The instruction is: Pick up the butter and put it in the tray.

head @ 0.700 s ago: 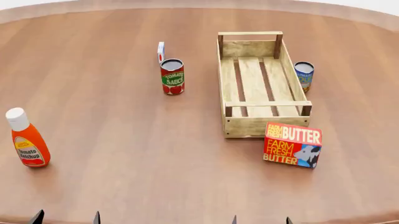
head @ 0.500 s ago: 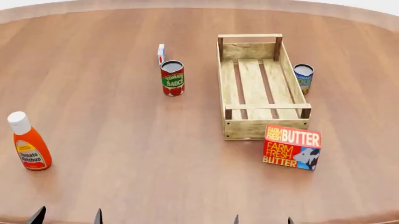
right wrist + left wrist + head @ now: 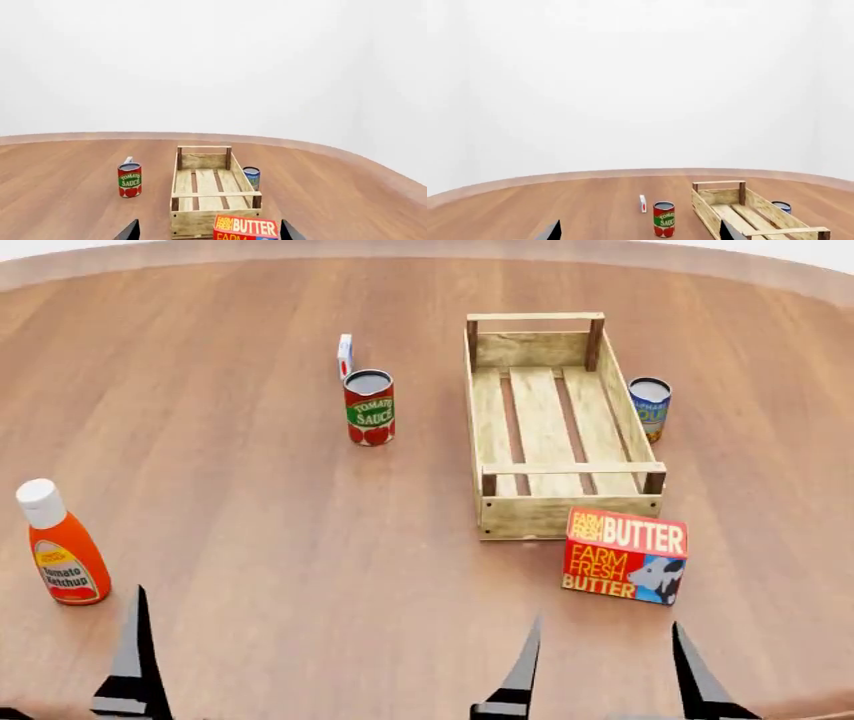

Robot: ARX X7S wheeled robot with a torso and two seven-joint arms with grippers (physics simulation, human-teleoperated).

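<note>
The butter (image 3: 625,555), a red carton lying on the table, sits just in front of the near right corner of the tray (image 3: 567,512). The tray is a long pale wooden crate with nothing in it. My right gripper (image 3: 607,680) is open and empty, near the table's front edge, just short of the butter. In the right wrist view the butter (image 3: 245,229) shows between the open fingertips, with the tray (image 3: 200,220) behind it. My left gripper (image 3: 67,695) is open and empty at the front left. In the left wrist view it (image 3: 639,232) faces the tomato sauce can.
A tomato sauce can (image 3: 370,407) stands left of the tray, with a small white carton (image 3: 344,354) behind it. A blue can (image 3: 649,408) stands at the tray's right side. A ketchup bottle (image 3: 60,545) stands at the front left, near my left gripper.
Both grippers have come further into the head view from the bottom edge, their fingers now reaching higher. The butter, the tray and the other objects have stayed put.
</note>
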